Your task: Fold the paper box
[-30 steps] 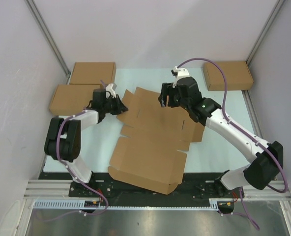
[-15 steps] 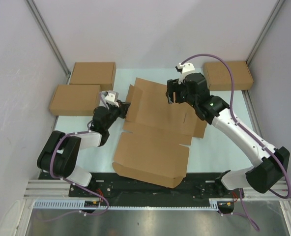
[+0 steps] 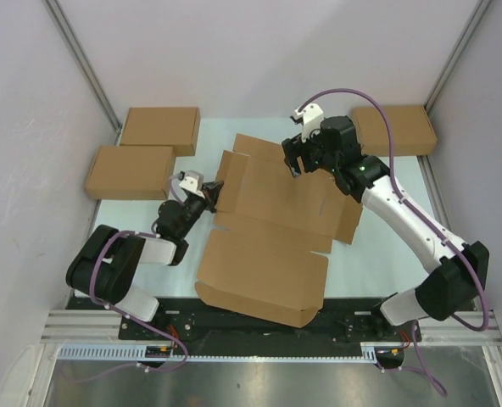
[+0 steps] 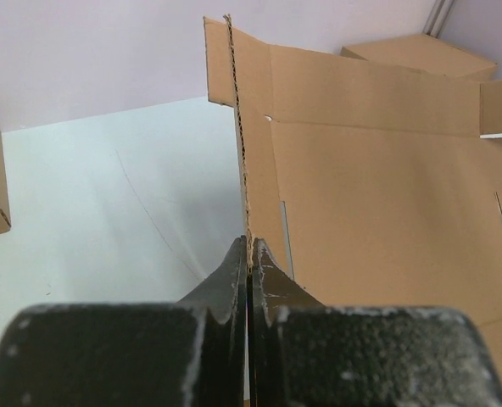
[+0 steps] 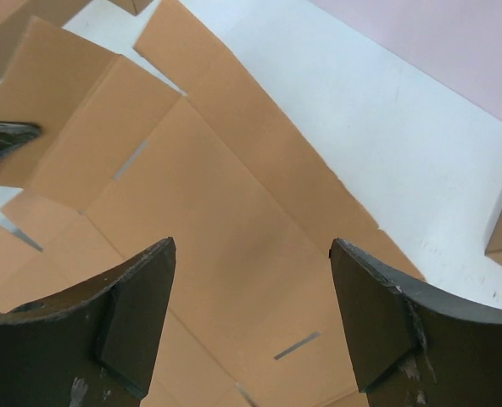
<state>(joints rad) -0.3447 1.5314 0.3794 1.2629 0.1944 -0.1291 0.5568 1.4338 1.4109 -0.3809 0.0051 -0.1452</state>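
The paper box (image 3: 272, 229) lies opened out as a flat brown cardboard sheet with flaps and slots in the middle of the table. My left gripper (image 3: 207, 197) is shut on the edge of its left side flap (image 4: 241, 161), which stands up edge-on between the fingers (image 4: 249, 250). The main panel (image 4: 378, 186) spreads to the right of that flap. My right gripper (image 3: 295, 161) hangs open above the far part of the sheet. In the right wrist view its fingers (image 5: 251, 246) stand wide apart over the bare cardboard (image 5: 209, 229), touching nothing.
Two closed brown boxes (image 3: 159, 125) (image 3: 130, 171) sit at the far left and one (image 3: 393, 129) at the far right. White walls close in the table on three sides. The sheet's near edge (image 3: 259, 309) reaches the arm bases.
The left arm has risen, and its gripper has stayed closed on the flap edge. The right gripper has moved toward the far edge and opened wider. The sheet has turned slightly.
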